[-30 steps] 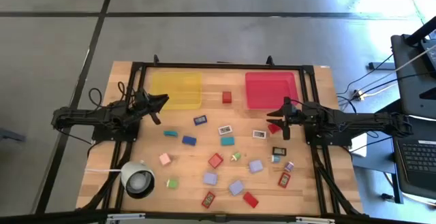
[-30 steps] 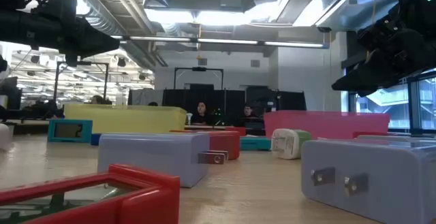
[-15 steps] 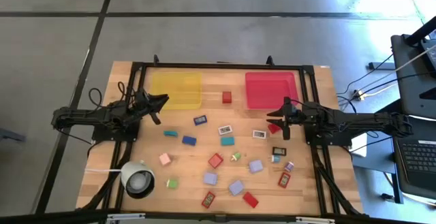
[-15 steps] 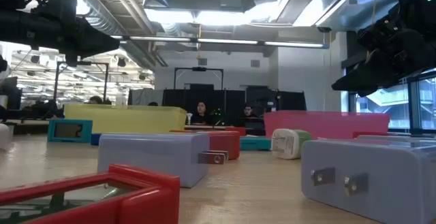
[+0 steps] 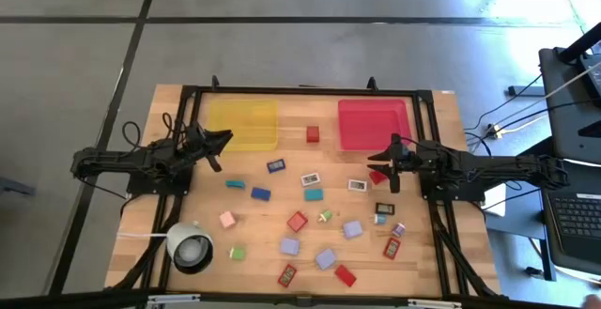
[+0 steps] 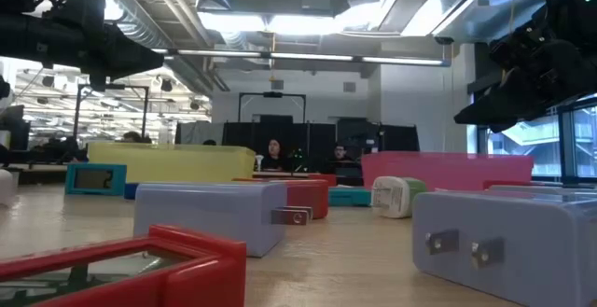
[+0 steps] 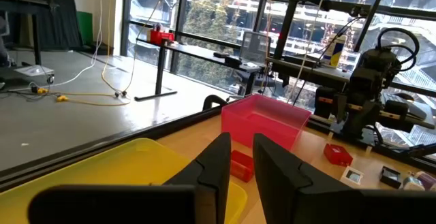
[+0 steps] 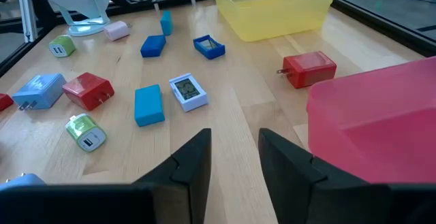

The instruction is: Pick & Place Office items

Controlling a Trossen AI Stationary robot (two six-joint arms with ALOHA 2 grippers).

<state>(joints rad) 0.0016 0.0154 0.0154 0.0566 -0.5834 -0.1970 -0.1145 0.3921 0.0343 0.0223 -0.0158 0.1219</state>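
Several small office items lie scattered on the wooden table: a red block (image 5: 313, 133) between the trays, a blue frame (image 5: 276, 166), a teal block (image 5: 313, 194), lilac blocks (image 5: 352, 228) and red ones (image 5: 345, 274) nearer the front. My left gripper (image 5: 220, 151) hovers open beside the yellow tray (image 5: 242, 124), touching nothing. My right gripper (image 5: 382, 170) hovers open in front of the red tray (image 5: 373, 123), well above a small red block (image 7: 337, 154) that rests flat on the table. In the right wrist view the white item (image 8: 187, 91) and blue block (image 8: 148, 104) lie ahead of the fingers.
A white round cylinder (image 5: 191, 246) with a cable stands at the near left corner. Black frame rails (image 5: 300, 91) border the table. Bare wood shows between the two trays and along the left side. People sit in the room beyond the far edge (image 6: 276, 154).
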